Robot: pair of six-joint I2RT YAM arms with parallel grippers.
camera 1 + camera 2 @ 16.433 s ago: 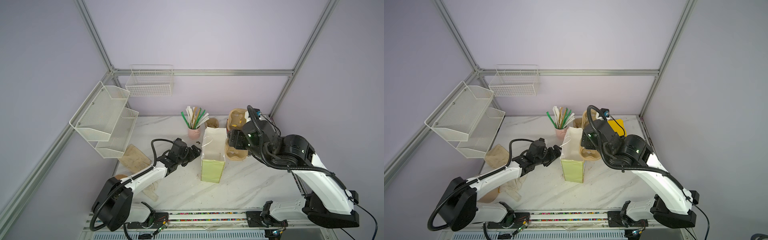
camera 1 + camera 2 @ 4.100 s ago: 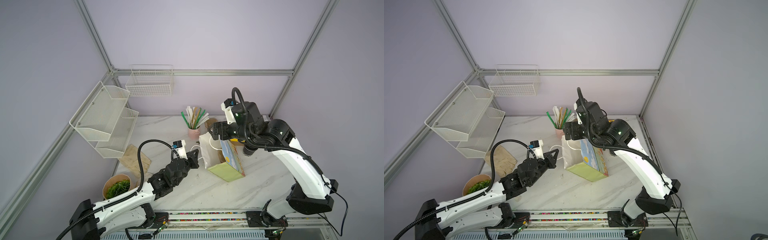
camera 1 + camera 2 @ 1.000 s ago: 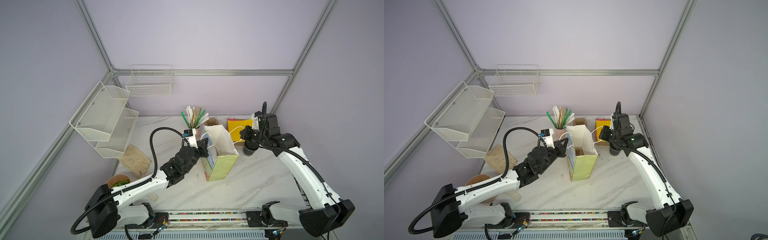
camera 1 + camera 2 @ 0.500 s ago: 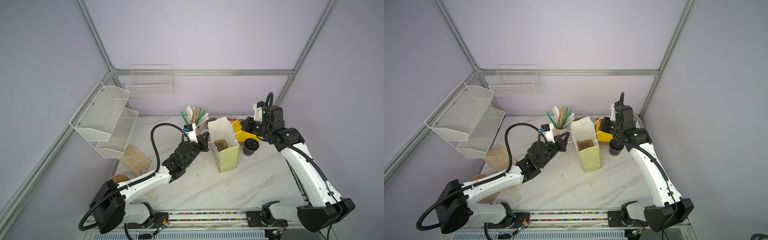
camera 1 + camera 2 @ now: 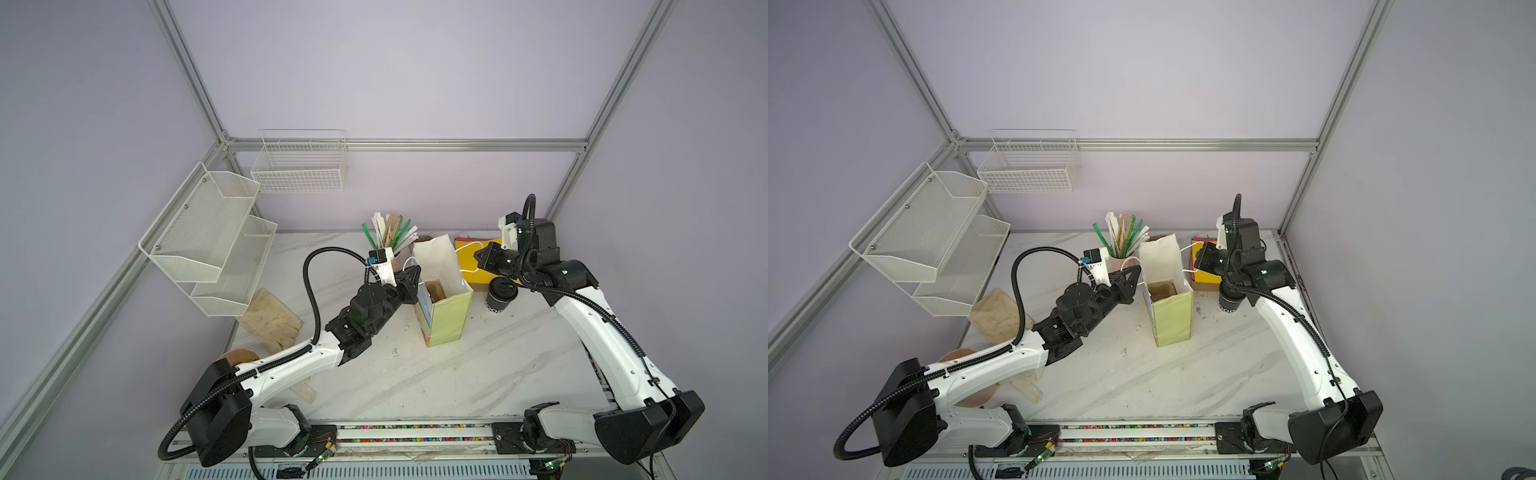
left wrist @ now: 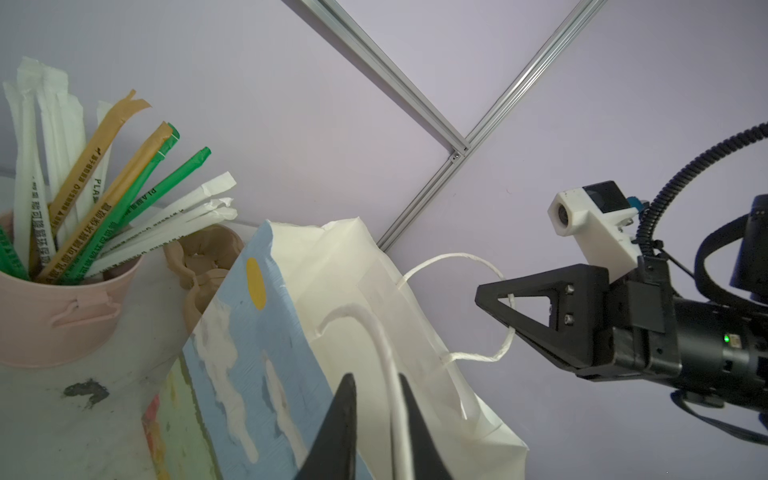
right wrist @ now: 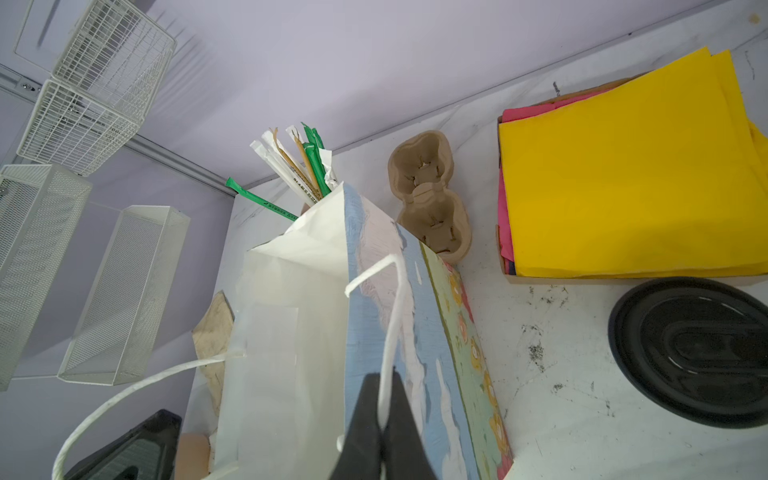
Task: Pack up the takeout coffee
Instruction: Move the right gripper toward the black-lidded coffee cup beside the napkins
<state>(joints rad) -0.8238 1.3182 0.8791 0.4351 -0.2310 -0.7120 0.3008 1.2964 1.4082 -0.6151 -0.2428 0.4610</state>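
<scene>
The takeout coffee (image 5: 501,294) (image 5: 1230,303), a black cup with its black lid (image 7: 698,351) on, stands on the table just right of the paper bag (image 5: 449,316) (image 5: 1173,320). The bag stands upright and open, with a brown pulp piece (image 5: 434,291) inside. My left gripper (image 6: 376,380) (image 5: 411,282) is at the bag's left side, jaws slightly apart, with the white handle cord (image 6: 390,399) running between them. My right gripper (image 7: 384,376) (image 5: 478,255) is shut on the other handle cord (image 7: 392,316), above the cup.
A pink cup of straws (image 5: 390,241) (image 6: 54,299) and a pulp cup carrier (image 7: 428,195) stand behind the bag. A cardboard tray of yellow and pink paper (image 7: 623,174) lies at the back right. White wire shelves (image 5: 212,241) hang at left, above a glove (image 5: 272,318).
The bag is still upright and open. My left jaws, wide open before, have nearly closed. The right gripper has come down above the cup, holding the bag's handle.
</scene>
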